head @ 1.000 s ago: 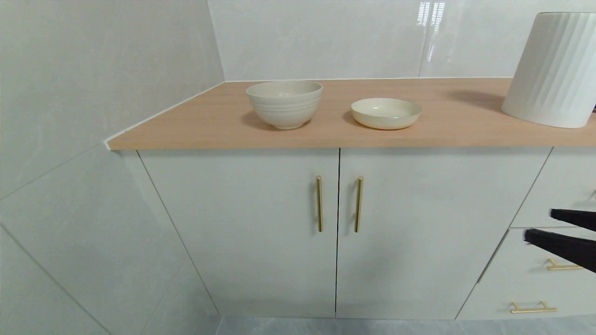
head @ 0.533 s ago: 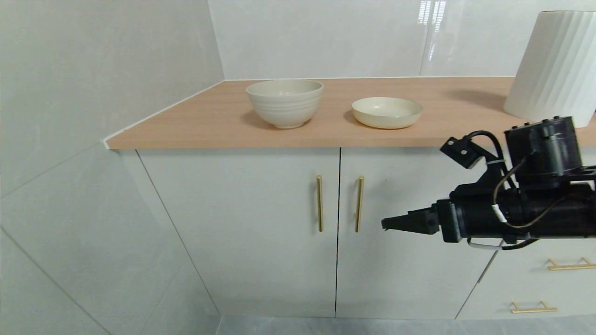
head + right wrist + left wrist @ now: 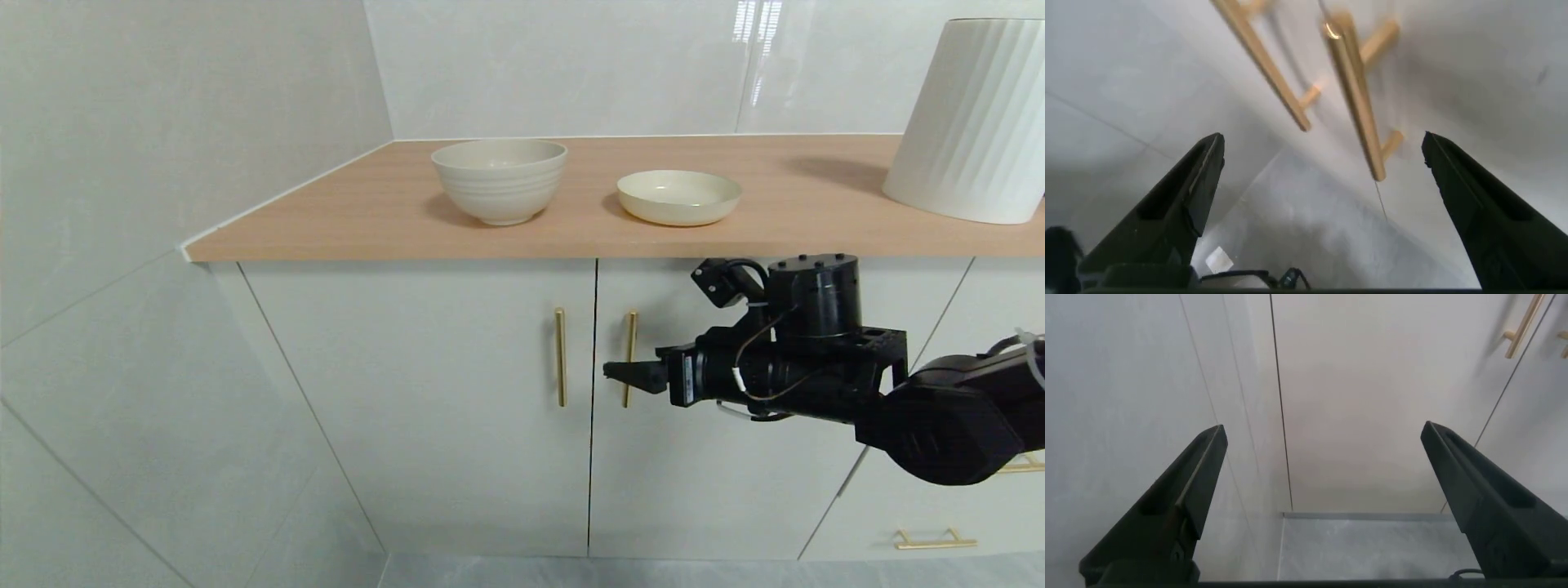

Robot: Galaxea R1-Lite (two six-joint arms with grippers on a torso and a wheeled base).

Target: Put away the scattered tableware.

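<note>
Ribbed bowl (image 3: pixel 499 181) and shallow dish (image 3: pixel 678 197) sit side by side on wooden tabletop (image 3: pixel 367 220), apart, bowl to robot's left. R end effector (image 3: pixel 614 372) is below tabletop edge, in front of cabinet doors, tips just beside right door handle (image 3: pixel 629 358). Its fingers are spread wide. Dish lies above and slightly right of tips, bowl above-left. L end effector (image 3: pixel 1323 441) fingers also apart, facing low cabinet front and floor. White ribbed container (image 3: pixel 971 122) at tabletop's right end.
</note>
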